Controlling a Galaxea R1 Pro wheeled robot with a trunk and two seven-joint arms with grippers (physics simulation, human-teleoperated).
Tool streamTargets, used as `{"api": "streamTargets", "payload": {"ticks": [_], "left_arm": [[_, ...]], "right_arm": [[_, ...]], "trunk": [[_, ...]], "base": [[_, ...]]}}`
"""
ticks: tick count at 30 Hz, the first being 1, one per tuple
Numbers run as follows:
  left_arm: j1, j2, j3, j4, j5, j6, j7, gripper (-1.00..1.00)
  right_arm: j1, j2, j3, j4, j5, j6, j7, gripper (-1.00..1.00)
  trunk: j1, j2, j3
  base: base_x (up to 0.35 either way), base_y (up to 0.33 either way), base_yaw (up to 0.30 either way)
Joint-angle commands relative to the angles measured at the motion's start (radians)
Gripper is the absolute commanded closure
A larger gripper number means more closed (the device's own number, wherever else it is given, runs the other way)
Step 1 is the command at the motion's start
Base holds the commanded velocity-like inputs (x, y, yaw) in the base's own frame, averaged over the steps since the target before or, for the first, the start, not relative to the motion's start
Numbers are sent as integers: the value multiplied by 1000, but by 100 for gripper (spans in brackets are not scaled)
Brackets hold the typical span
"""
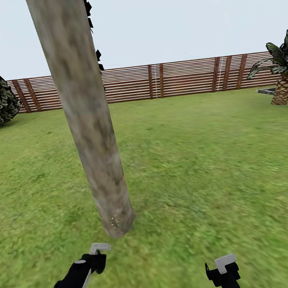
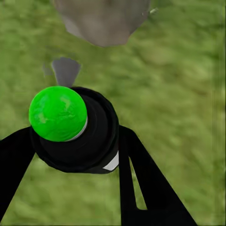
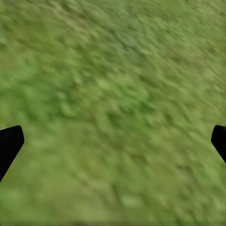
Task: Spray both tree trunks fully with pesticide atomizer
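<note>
Clamped in the left tool (image 2: pixel 77 141), the pesticide atomizer (image 2: pixel 70 129) shows a green top; its nozzle faces the tree trunk (image 1: pixel 85 119) base just ahead, where white pesticide (image 1: pixel 114 220) specks sit. Spraying must climb the upright trunk. Right tool (image 3: pixel 113 141) hangs apart over grass.

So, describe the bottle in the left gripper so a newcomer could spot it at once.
Start at the thick grey-beige tree trunk rising from the lawn before the slatted fence. Just short of its base, the left gripper holds a small dark bottle between black fingers. Its bright green round top sets it apart.
</note>
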Motion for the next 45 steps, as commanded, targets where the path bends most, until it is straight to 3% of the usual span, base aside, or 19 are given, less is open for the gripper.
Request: {"api": "streamTargets", "payload": {"ticks": [1,4,5,8,10,12,13,15,17,21,26,28,30,32,33,36,38,42,45], "left_arm": [[-5,-55,7,-5,-15,5,-9,100],[-8,-117,3,-8,-15,7,-10,100],[-10,-118,3,-8,-14,7,-10,100],[-11,-76,5,-13,-13,8,-11,100],[-11,-10,11,-30,-11,33,-38,100],[-11,3,12,-38,-11,57,-65,100],[-11,1,9,-46,-11,67,-78,100],[-12,-57,4,-75,-14,77,-88,100],[-13,-88,3,-95,-14,80,-92,100],[-19,-74,10,-137,-13,83,-95,100],[-14,-18,9,-184,-12,153,-97,100],[-16,-30,4,-188,-13,169,-97,100],[-41,-86,-22,-190,-16,177,-97,100],[-96,-94,-38,-189,-13,203,-99,100],[-115,-85,-40,-190,-13,225,-105,100],[-162,29,-35,-191,-12,261,-209,100],[-167,42,-39,-191,-14,263,-235,100],[-188,-16,-42,-192,-18,265,-254,100],[-202,-21,-41,-192,-18,267,-258,100]], "right_arm": [[-1,-1,8,1,6,1,-10,-100],[-1,-1,8,1,6,1,-10,-100],[-1,-1,8,1,6,1,-10,-100],[-1,-1,8,1,6,1,-10,-100],[-1,-1,8,1,6,1,-10,-100],[-1,-1,8,1,6,1,-10,-100],[-1,-1,8,1,6,1,-10,-100],[-1,-1,8,1,6,1,-10,-100],[-1,-1,8,1,6,1,-10,-100],[-1,-1,8,1,6,1,-10,-100],[-1,-1,8,1,7,1,-10,-100],[-1,-2,8,1,7,1,-10,-100],[-1,-2,8,1,8,1,-10,-100],[-1,-2,8,1,8,1,-10,-100],[-1,-2,8,1,9,1,-10,-100],[-1,-2,8,1,9,1,-10,-100],[-1,-1,9,1,9,1,-10,-100],[-1,19,11,1,9,2,-6,-100],[-1,17,11,1,9,2,-7,-100]], "trunk": [[0,0,-1],[0,0,-1],[0,0,-1],[0,0,-1],[0,0,-1],[0,0,-1],[0,0,-1],[0,0,-1],[0,0,-1],[0,0,-1],[0,0,-1],[0,0,-1],[0,0,-1],[0,0,-1],[0,0,-1],[0,0,-1],[0,0,-1],[0,0,-1],[0,0,-1]], "base": [[0,0,0],[0,0,0],[0,0,0],[0,0,0],[0,0,0],[0,0,0],[0,0,0],[0,0,0],[0,0,0],[0,0,0],[-159,0,0],[-66,0,0],[-11,0,0],[-1,0,0],[0,0,0],[0,0,0],[0,0,0],[0,0,0],[0,0,0]]}}
